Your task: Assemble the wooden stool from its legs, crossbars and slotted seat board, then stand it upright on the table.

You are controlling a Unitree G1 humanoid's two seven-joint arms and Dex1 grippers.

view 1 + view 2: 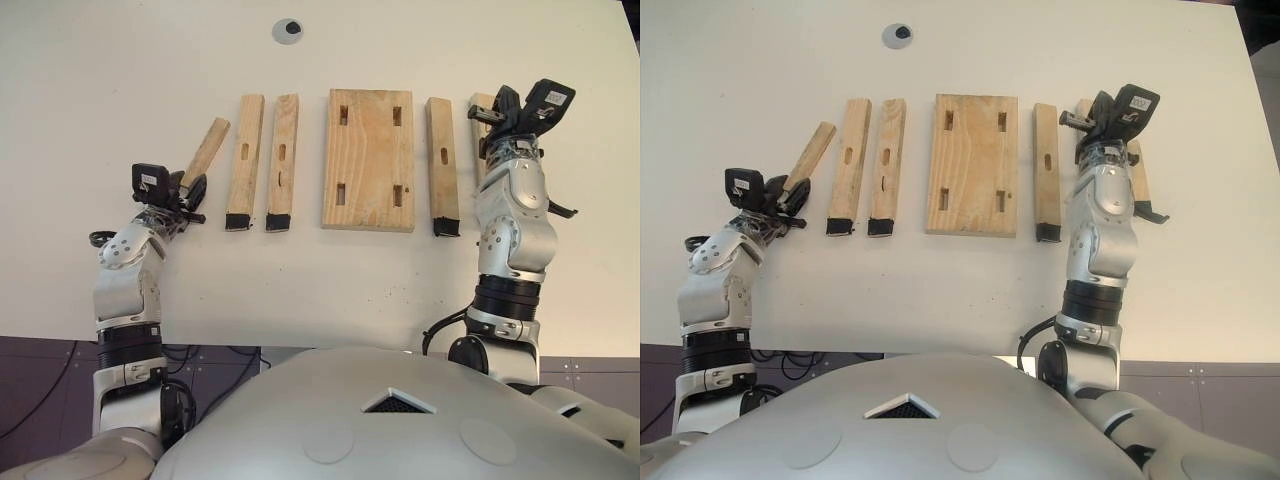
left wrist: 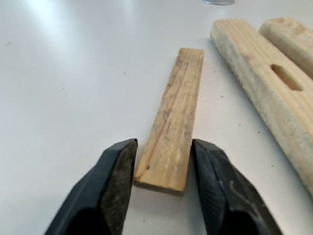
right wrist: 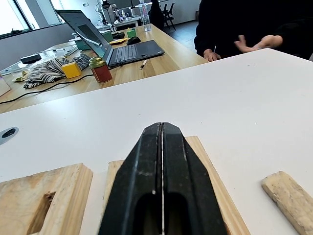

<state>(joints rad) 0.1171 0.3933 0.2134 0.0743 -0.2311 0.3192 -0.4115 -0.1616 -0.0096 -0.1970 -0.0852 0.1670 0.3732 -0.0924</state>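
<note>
Left tool [image 2: 164,147] stands wide, its dark fingers [image 2: 117,166] on either side of the near end of a thin crossbar [image 2: 178,98]. That crossbar lies flat and slanted toward the left edge of the worktop [image 1: 300,270], and the grip looks not yet closed. I judge this to be the first pick-up, with nothing joined. The next move calls for closing squarely on that end and lifting without skidding the slat. Just beside it, two slotted legs [image 1: 246,160] with black caps at their near ends lie side by side. Next comes the pale seat board [image 1: 368,160], flat at mid-worktop with four slots, then a third leg [image 1: 442,165]. Right tool [image 3: 161,132] is pressed together on nothing, hovering over a fourth leg [image 1: 482,99] toward the right edge, with another crossbar [image 3: 288,196] beside it.
</note>
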